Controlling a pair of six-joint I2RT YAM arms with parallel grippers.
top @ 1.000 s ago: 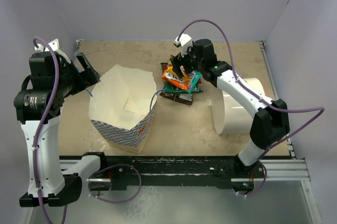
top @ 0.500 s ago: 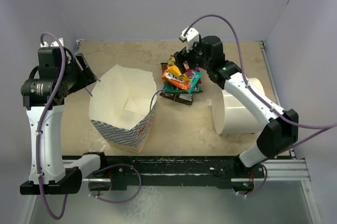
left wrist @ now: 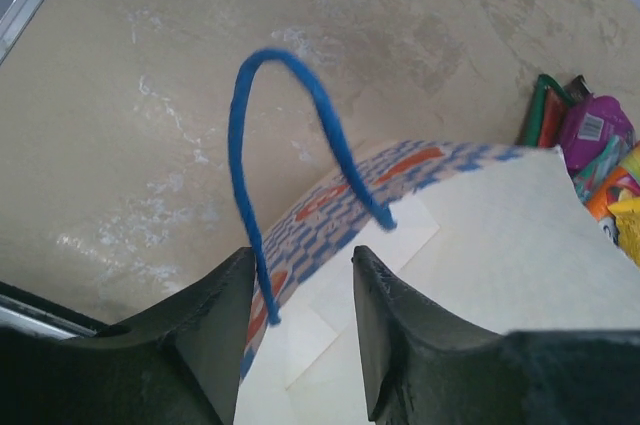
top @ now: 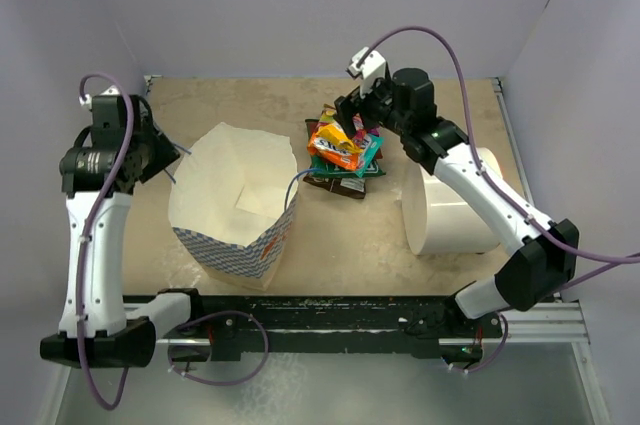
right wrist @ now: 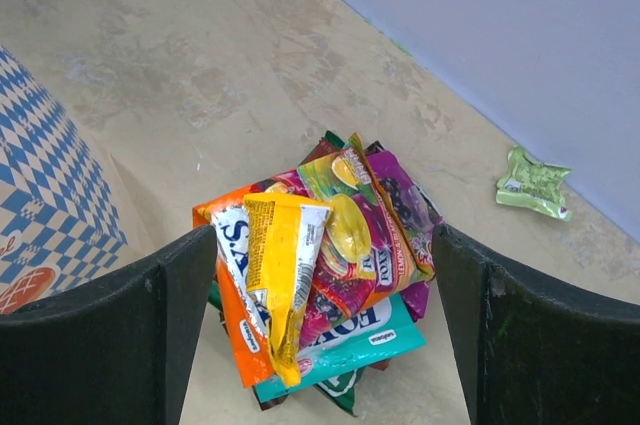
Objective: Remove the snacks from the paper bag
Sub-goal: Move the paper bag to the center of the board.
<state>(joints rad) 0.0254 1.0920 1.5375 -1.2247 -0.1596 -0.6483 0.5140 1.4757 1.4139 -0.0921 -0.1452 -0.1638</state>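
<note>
The paper bag (top: 235, 200) stands open-mouthed left of centre, white with blue checks, and no packet shows inside it. The snacks (top: 345, 150) lie in a stacked pile on the table just right of the bag: yellow, orange, magenta, teal and dark green packets (right wrist: 330, 275). My right gripper (top: 350, 115) hovers over the pile, open wide and holding nothing (right wrist: 325, 235). My left gripper (top: 165, 150) is at the bag's left rim. In the left wrist view its jaws (left wrist: 300, 255) stand partly apart, with the rim of the bag (left wrist: 330, 205) and one end of the blue string handle (left wrist: 240, 135) between them.
A plain white cylinder (top: 455, 205) lies on its side at the right, under my right forearm. A small crumpled green wrapper (right wrist: 535, 183) sits near the back wall. Walls close off the table at the back and on both sides.
My left gripper has swung in to the bag's left rim and its jaws have narrowed beside it, at the blue handle. My right gripper has lifted back from the snack pile, still open.
</note>
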